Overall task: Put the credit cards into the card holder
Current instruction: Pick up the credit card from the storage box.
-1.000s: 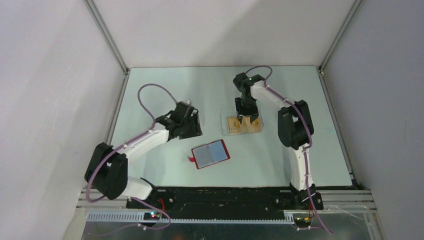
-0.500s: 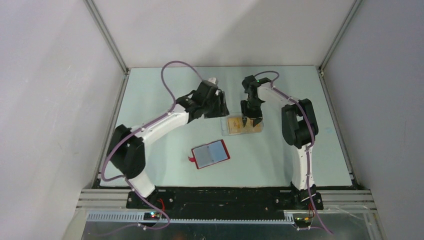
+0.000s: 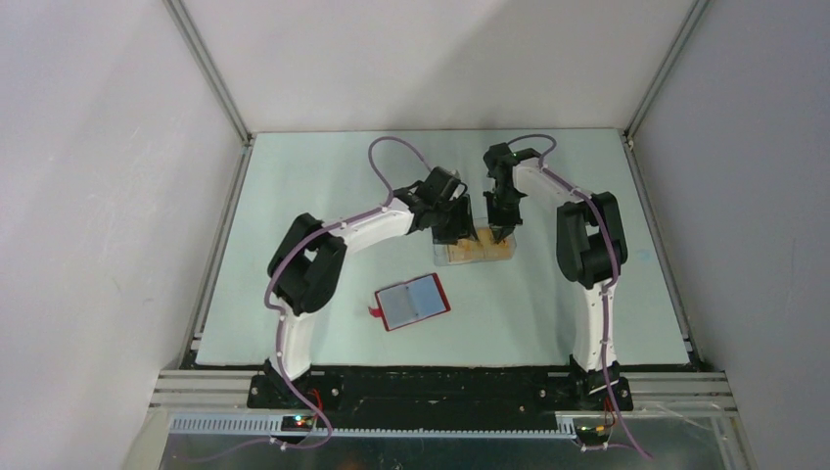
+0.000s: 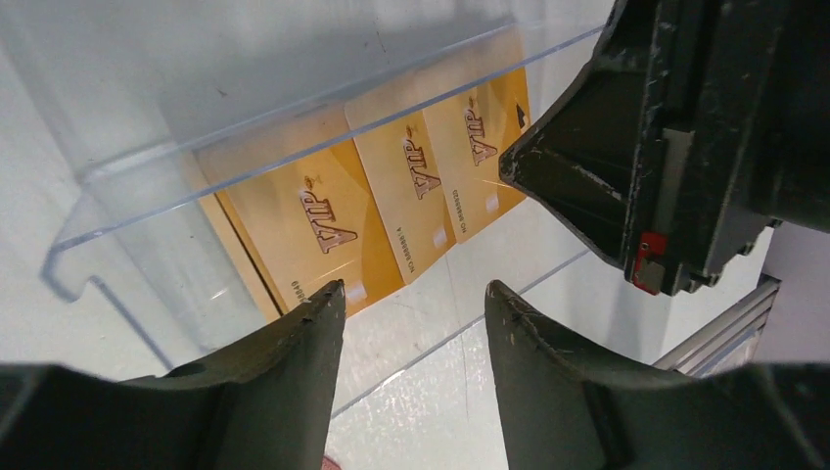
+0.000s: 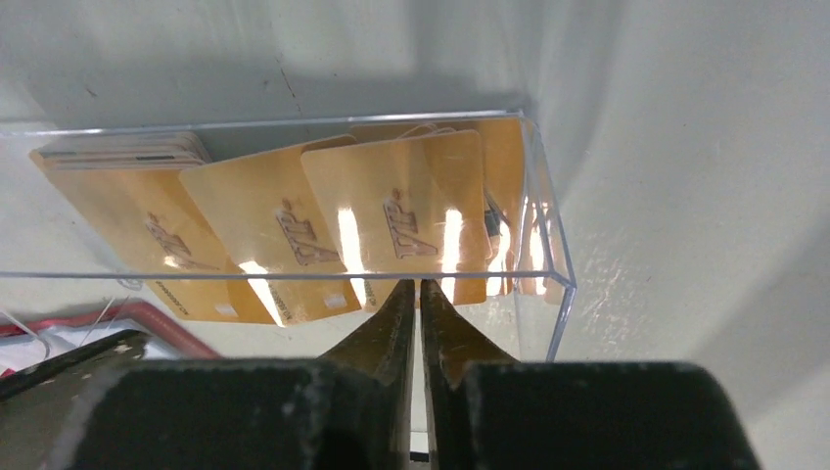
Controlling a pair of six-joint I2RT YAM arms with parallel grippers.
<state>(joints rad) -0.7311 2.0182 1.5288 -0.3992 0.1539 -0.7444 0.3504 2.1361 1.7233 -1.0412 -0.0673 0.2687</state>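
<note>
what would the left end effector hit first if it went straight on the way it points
Most likely the clear plastic box holding the credit cards, though depth is unclear.

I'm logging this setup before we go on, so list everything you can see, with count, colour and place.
cards: at least three, golden orange, fanned inside the box
box: one, clear plastic, far middle of the table
wallet: one, red with blue-grey inside, lying open, nearer the arm bases than the box
table: one, pale greenish white, under everything
left gripper: one, black, open, over the box's left end
right gripper: one, black, fingers nearly together at the box's right part; whether they pinch a card can't be told
</note>
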